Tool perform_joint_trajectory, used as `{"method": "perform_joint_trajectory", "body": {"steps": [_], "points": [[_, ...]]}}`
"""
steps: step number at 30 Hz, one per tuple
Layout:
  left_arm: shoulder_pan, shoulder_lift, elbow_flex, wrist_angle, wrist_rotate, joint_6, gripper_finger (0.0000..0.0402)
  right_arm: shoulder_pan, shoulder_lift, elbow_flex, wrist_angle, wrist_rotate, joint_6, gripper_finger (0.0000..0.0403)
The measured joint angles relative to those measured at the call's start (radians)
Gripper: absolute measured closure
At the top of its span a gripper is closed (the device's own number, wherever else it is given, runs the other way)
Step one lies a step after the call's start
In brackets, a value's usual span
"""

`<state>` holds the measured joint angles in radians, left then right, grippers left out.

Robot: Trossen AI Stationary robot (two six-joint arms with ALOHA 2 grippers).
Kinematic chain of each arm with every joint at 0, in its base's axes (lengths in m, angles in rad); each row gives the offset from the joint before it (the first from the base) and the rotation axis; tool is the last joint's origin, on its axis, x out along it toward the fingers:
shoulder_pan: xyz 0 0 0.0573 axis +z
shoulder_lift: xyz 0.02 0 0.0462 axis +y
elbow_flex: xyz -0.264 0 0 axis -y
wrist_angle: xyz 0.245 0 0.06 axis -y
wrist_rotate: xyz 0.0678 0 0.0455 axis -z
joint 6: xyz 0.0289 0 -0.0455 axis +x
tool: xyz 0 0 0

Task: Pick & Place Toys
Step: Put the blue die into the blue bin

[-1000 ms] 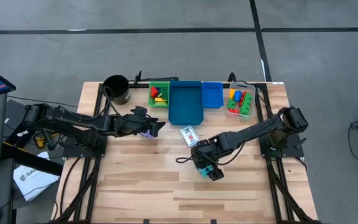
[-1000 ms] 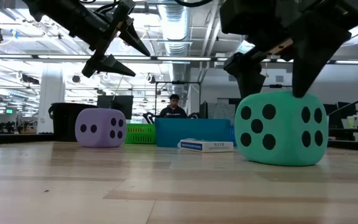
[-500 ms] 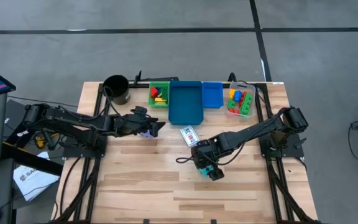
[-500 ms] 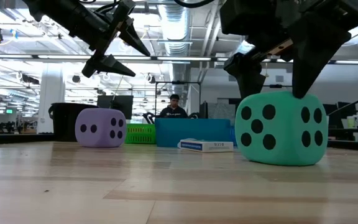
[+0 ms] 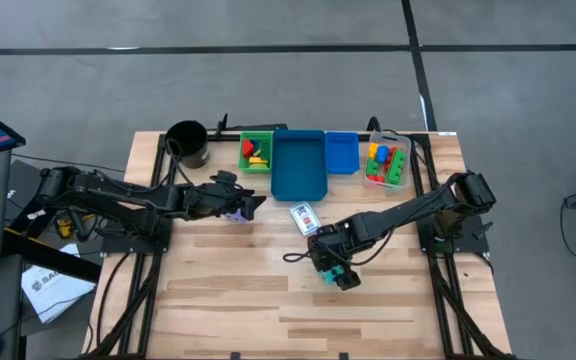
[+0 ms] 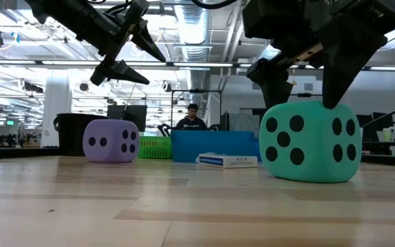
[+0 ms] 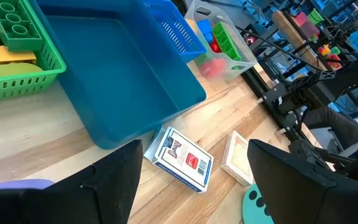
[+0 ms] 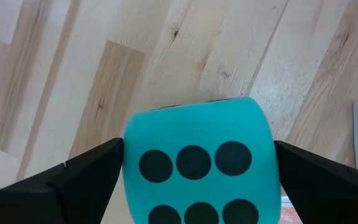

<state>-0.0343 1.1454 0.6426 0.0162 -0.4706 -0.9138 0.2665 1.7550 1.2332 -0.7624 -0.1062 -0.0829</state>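
Note:
The cyan dotted die (image 6: 307,142) rests on the table near its middle right. My right gripper (image 6: 306,101) points down over it, open, one finger on each side of the die's top (image 8: 194,118). The purple die (image 6: 110,140) sits on the table at the left. My left gripper (image 6: 153,68) hangs open above it, slanting down toward the bins, with nothing between its fingers. A pack of playing cards (image 5: 305,217) lies flat between the dice, in front of the large blue bin (image 5: 298,165). My right gripper has its two fingers (image 8: 98,165) beside opposite sides of the cyan die, coming from above. I cannot tell whether they touch it. The die rests flat on the table.
Along the far edge stand a black cup (image 5: 188,145), a green bin (image 5: 256,152) with bricks, the large blue bin, a small blue bin (image 5: 341,152) and a clear bin (image 5: 386,165) with bricks. A small pale box (image 7: 236,165) lies next to the cards. A person sits beyond the table (image 6: 192,118).

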Motion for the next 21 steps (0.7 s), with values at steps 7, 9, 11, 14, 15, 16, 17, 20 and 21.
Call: {"method": "perform_joint_trajectory", "body": {"steps": [7, 9, 11, 14, 15, 16, 17, 20, 21], "points": [[0.0, 0.0, 0.0, 0.0, 0.0, 0.0, 0.0117, -0.001, 0.0, 0.0, 0.0, 0.0, -0.004, 0.0003], [0.0, 0.0, 0.0, 0.0, 0.0, 0.0, 0.0117, -0.001, 0.001, 0.0, 0.0, 0.0, -0.007, 0.0003], [0.0, 0.0, 0.0, 0.0, 0.0, 0.0, 0.0117, -0.001, 0.001, 0.0, 0.0, 0.0, -0.019, 0.0003], [0.0, 0.0, 0.0, 0.0, 0.0, 0.0, 0.0117, 0.0, 0.001, 0.0, 0.0, 0.024, -0.026, 0.0003], [0.0, 0.0, 0.0, 0.0, 0.0, 0.0, 0.0117, 0.0, 0.001, 0.0, 0.0, 0.034, -0.029, 0.0003], [0.0, 0.0, 0.0, 0.0, 0.0, 0.0, 0.0117, 0.0, 0.001, 0.0, 0.0, 0.041, -0.03, 0.0003], [0.0, 0.0, 0.0, 0.0, 0.0, 0.0, 0.0117, 0.0, 0.001, 0.0, 0.0, 0.044, -0.031, 0.0003], [0.0, 0.0, 0.0, 0.0, 0.0, 0.0, 0.0117, -0.001, 0.001, 0.0, 0.0, 0.05, -0.032, 0.0003], [0.0, 0.0, 0.0, 0.0, 0.0, -0.001, 0.0117, -0.001, 0.001, 0.0, 0.001, 0.052, -0.032, 0.0003]]}}
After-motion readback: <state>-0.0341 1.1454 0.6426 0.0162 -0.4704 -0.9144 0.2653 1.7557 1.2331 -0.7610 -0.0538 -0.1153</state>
